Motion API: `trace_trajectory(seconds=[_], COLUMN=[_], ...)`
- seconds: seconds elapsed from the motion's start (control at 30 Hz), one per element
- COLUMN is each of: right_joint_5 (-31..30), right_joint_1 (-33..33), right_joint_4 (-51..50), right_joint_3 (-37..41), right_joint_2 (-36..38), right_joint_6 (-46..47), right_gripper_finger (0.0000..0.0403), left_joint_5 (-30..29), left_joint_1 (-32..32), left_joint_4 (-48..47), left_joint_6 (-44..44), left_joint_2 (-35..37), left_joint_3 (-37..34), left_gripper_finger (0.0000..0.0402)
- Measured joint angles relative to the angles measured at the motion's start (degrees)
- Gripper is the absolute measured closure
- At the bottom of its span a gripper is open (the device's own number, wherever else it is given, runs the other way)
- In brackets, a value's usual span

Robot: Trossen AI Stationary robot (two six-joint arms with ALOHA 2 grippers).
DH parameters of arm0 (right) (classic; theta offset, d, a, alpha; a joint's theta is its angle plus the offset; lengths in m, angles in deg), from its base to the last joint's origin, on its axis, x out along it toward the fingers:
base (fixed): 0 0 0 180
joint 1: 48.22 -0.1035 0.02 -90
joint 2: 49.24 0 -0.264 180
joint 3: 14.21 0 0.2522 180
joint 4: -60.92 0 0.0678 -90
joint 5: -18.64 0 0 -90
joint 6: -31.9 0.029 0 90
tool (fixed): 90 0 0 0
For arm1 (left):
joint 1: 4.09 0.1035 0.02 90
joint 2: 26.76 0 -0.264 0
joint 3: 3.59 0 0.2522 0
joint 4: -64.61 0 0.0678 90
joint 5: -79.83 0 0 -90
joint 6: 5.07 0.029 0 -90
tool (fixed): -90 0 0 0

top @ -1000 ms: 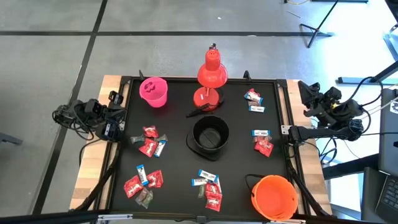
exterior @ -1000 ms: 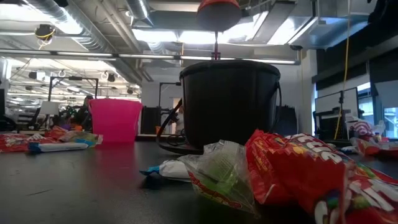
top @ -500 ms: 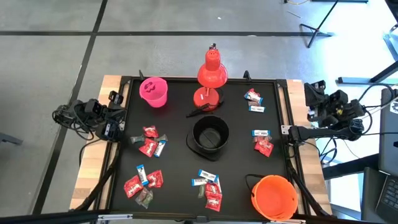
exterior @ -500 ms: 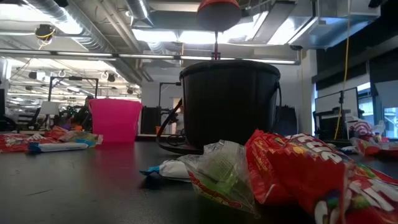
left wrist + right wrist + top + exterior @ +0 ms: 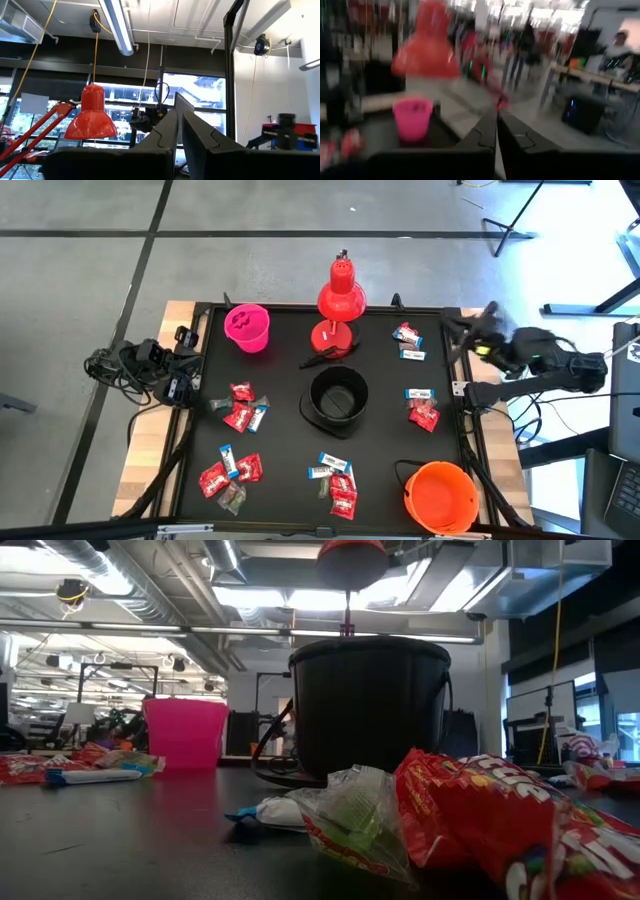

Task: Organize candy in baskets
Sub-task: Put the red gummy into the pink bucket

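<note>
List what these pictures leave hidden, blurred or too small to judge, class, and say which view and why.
- Right gripper: high view, smeared by motion.
- Black basket inside: low view, its own wall hides it.
- Orange basket: high view, lower rim cut by the edge.
- Candy wrapper print: high view, too small.
- Pink basket: right wrist view, blurred.

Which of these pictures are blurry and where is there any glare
The right wrist view is smeared all over: the small round pink plastic bucket and the red desk lamp are streaked. In the high view only the right arm's tool is smudged. In the low view the nearest shiny red candy wrapper is soft, and the ceiling lights glare. The left wrist view is sharp.
</note>
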Motion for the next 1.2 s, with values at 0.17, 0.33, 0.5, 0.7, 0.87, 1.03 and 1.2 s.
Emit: trace_trajectory(seconds=[0.17,0.33,0.5,0.7,0.87,1.03,1.2], right_joint_5=[2.0,4.7,5.1,6.1,10.4,19.8,25.7], right_joint_1=[0.0,0.0,0.0,0.0,1.3,3.1,2.3], right_joint_4=[-9.6,-16.8,-24.9,-32.2,-40.8,-44.5,-42.1], right_joint_3=[-2.8,-3.3,-3.3,-3.3,-3.3,-0.7,4.5], right_joint_2=[-7.3,-11.3,-17.2,-23.8,-28.7,-32.3,-29.4], right_joint_6=[11.8,17.5,26.9,37.3,41.4,42.7,41.2], right_gripper_finger=[0.0388,0.0379,0.0309,0.0211,0.0188,0.0193,0.0201], left_joint_5=[0.0,0.0,0.0,0.0,0.0,0.0,0.0], left_joint_1=[0.0,0.0,0.0,0.0,0.0,0.0,0.0], left_joint_4=[0.0,0.0,0.0,0.0,-0.1,0.0,-0.1], left_joint_6=[0.0,0.0,0.0,0.0,0.0,0.0,0.0], left_joint_2=[0.0,0.0,0.0,0.0,0.0,0.0,0.0], left_joint_3=[0.0,0.0,0.0,0.0,0.0,0.0,0.0], left_gripper_finger=[0.0385,0.0385,0.0385,0.0385,0.0385,0.0385,0.0385])
